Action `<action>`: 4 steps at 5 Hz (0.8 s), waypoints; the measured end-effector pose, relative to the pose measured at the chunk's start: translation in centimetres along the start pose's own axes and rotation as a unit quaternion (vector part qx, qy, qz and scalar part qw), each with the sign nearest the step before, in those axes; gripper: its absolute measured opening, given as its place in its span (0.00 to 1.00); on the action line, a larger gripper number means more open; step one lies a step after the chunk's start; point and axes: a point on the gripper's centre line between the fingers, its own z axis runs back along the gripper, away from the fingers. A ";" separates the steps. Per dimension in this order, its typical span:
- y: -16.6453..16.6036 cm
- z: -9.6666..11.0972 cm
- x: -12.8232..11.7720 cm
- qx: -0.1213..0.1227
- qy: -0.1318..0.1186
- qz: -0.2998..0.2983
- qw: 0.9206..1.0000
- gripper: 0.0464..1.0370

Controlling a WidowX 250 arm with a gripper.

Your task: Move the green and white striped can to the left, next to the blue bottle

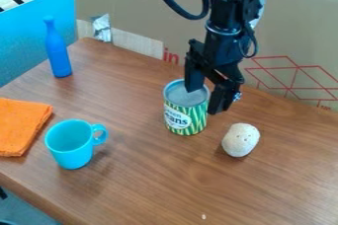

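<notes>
The black gripper hangs at the upper middle, open, at a green and white striped can. One finger comes down over the can's grey top, while the other stands along its right side; whether either touches the can I cannot tell. The can is upright on the wooden table. To the right of it lies a whitish, speckled rounded object, close to the gripper but apart from it.
A turquoise mug stands at the left front, its handle to the right. An orange cloth lies at the left edge. Behind it stands a blue bottle. Cardboard walls the table's back.
</notes>
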 end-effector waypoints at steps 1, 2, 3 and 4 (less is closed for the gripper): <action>0.3 -0.5 -0.2 0.005 0.012 0.004 1.000 0.96; 0.6 -1.3 -0.5 0.004 0.028 0.011 1.000 0.96; 1.7 -1.8 -1.0 0.007 0.029 0.023 0.999 0.96; 2.7 -2.1 -2.0 0.009 0.037 0.039 0.999 0.96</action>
